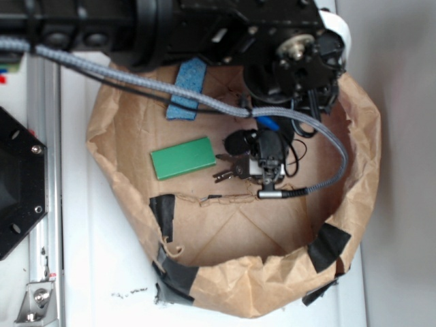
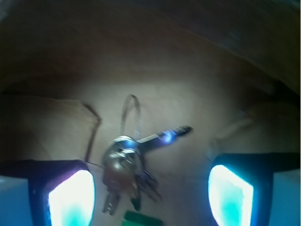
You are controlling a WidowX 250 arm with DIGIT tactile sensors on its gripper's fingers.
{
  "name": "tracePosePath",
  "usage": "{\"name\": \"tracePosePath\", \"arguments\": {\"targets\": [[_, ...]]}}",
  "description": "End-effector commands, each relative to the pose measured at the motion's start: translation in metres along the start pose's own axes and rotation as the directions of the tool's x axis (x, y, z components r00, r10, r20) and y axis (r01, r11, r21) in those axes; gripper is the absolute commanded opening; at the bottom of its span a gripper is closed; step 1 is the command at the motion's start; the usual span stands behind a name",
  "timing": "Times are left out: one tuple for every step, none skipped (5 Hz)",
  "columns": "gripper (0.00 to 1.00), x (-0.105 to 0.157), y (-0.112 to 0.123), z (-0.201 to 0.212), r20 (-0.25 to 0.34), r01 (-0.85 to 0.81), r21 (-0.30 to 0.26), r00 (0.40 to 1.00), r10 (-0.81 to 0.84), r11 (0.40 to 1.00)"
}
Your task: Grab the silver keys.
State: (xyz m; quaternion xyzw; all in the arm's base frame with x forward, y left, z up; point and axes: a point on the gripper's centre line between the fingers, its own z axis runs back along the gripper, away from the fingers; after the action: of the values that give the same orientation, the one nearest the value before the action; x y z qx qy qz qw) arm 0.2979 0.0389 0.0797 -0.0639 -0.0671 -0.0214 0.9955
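The silver keys (image 1: 230,169) lie on the brown paper inside the paper-walled basin, just right of the green block (image 1: 182,157). The arm largely covers them in the exterior view. In the wrist view the silver keys (image 2: 126,165) fan out below a thin wire loop, one key pointing right. My gripper (image 2: 150,193) is open, its two glowing pads wide apart. The bunch sits between them, nearer the left pad (image 2: 70,200). The gripper (image 1: 267,169) hangs over the keys' right end.
A crumpled brown paper wall (image 1: 204,286) patched with black tape rings the work area. A blue cloth strip (image 1: 187,88) lies at the back. A grey braided cable (image 1: 327,136) loops round the gripper. A torn paper seam runs in front of the keys.
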Motion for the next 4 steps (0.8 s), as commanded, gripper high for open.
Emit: {"name": "tracePosePath", "arguments": {"targets": [[1.00, 0.0118, 0.0077, -0.0018, 0.091, 0.001, 0.029, 0.996, -0.004, 1.000], [1.00, 0.0147, 0.0094, -0.0044, 0.094, -0.007, 0.043, 0.996, 0.003, 0.999], [1.00, 0.0158, 0.0113, -0.0066, 0.090, -0.010, 0.049, 0.996, 0.006, 0.999], [1.00, 0.0184, 0.0131, -0.0089, 0.093, -0.022, 0.056, 0.996, 0.016, 0.998]]}}
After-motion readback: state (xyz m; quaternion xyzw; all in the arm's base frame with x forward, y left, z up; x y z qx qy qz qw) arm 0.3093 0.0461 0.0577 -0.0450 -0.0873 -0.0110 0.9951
